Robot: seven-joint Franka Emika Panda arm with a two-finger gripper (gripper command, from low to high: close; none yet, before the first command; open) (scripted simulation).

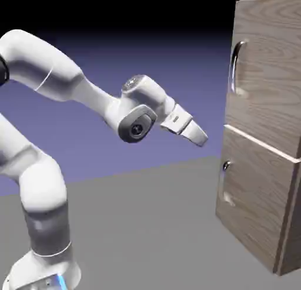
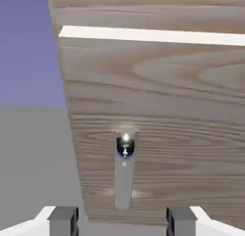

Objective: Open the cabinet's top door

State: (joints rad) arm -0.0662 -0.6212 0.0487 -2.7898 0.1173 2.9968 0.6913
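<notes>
Risks closing on the lower handle (image 2: 124, 175) instead of the top door (image 1: 267, 71): empty hand (image 1: 201, 138) spread wide, aimed low, short of the cabinet (image 1: 258, 183).

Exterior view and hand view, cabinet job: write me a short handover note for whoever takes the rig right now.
Gripper: open, empty, in free air short of the cabinet, touching nothing.
Top door: shut, its long silver handle untouched, above the gripper's level.
Hand view: faces the lower panel and its short silver handle, below the pale seam.
Done: a partial approach.
Left: raise to the top handle, grasp it, pull the door open.
</notes>
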